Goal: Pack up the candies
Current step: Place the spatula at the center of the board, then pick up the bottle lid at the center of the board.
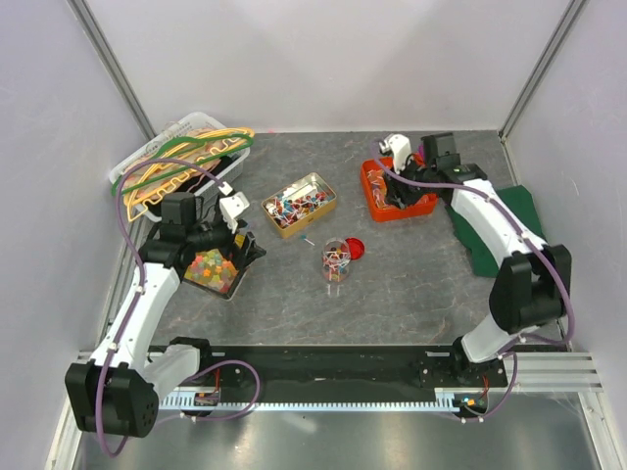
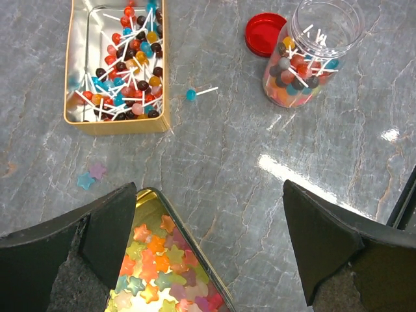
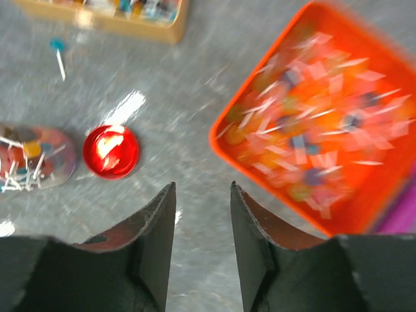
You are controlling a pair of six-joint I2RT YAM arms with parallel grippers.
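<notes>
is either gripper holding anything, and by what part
Nothing: the left gripper is wide open and empty, and the right gripper has nothing between its jaws.

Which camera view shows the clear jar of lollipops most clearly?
The left wrist view: the jar is close and sharp, with the lollipops inside distinct. The top view shows it small; the right wrist view shows only a blurred part at the left edge.

Grey marbled tabletop, pale lilac walls (metal corner posts), soft glare.
</notes>
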